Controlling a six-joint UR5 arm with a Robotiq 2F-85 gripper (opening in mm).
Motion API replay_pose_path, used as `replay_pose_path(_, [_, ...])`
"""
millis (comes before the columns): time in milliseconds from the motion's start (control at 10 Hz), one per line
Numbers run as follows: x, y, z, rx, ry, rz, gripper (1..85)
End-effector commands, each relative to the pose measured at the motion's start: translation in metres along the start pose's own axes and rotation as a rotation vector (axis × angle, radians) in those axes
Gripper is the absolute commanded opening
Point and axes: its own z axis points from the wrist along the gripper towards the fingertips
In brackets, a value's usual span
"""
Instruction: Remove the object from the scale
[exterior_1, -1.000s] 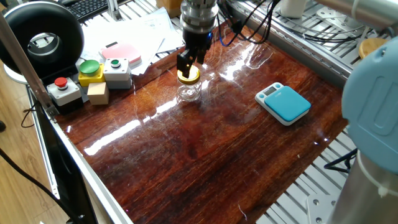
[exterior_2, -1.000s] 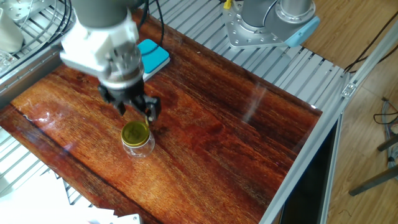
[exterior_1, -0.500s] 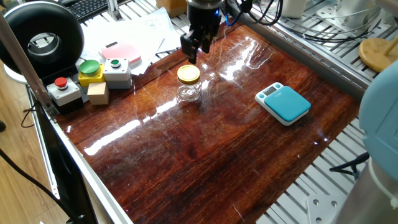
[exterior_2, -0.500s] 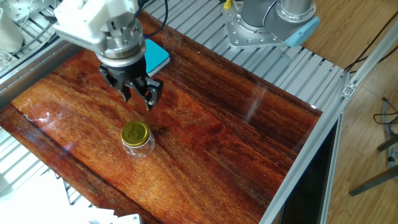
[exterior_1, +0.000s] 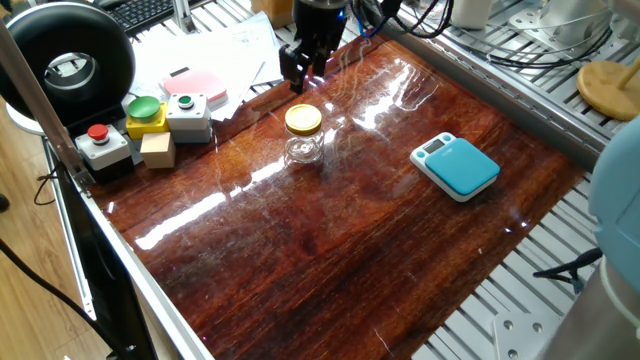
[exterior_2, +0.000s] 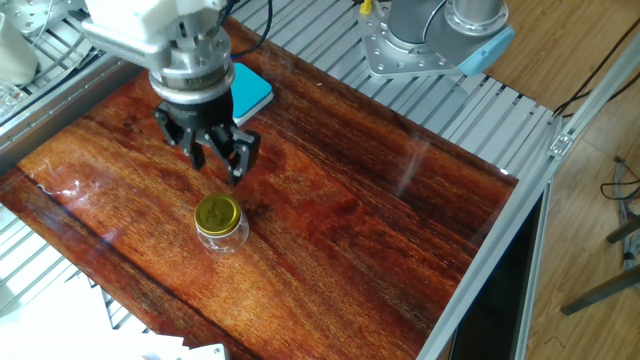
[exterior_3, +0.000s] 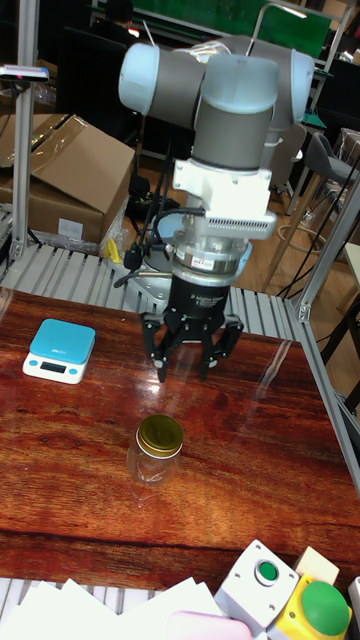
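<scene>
Claw (exterior_2: 213, 158) now higher, open above upright jar (exterior_2: 219, 223), off scale (exterior_2: 249, 88).

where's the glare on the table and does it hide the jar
One fixed view: white streaks cross the table near the jar, which stays readable. The other fixed view: faint streaks, yellow lid clear. Tall fixed view: little glare.

Grey arm (exterior_3: 235, 95) with pale-blue joint caps, white wrist block, black gripper (exterior_3: 185, 368); black cables are routed at 9 o'clock.
</scene>
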Motion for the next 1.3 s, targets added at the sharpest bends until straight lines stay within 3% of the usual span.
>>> replay_pose_path(0, [0.033, 0.014, -0.053, -0.016, 0.061, 0.066, 52.0])
replay_pose_path(100, [0.034, 0.015, -0.056, -0.013, 0.064, 0.093, 50.7])
replay_pose_path(200, [0.031, 0.007, -0.054, 0.028, 0.07, 0.137, 44.0])
replay_pose_path(300, [0.028, 0.007, -0.049, 0.022, 0.069, 0.181, 35.0])
replay_pose_path(500, [0.031, 0.014, -0.049, 0.002, 0.095, 0.206, 30.0])
replay_pose_path(600, [0.033, 0.014, -0.049, 0.014, 0.106, 0.234, 13.7])
replay_pose_path(800, [0.039, 0.013, -0.047, 0.035, 0.13, 0.246, 1.0])
replay_pose_path(1200, [0.039, 0.008, -0.039, 0.042, 0.114, 0.198, 1.0])
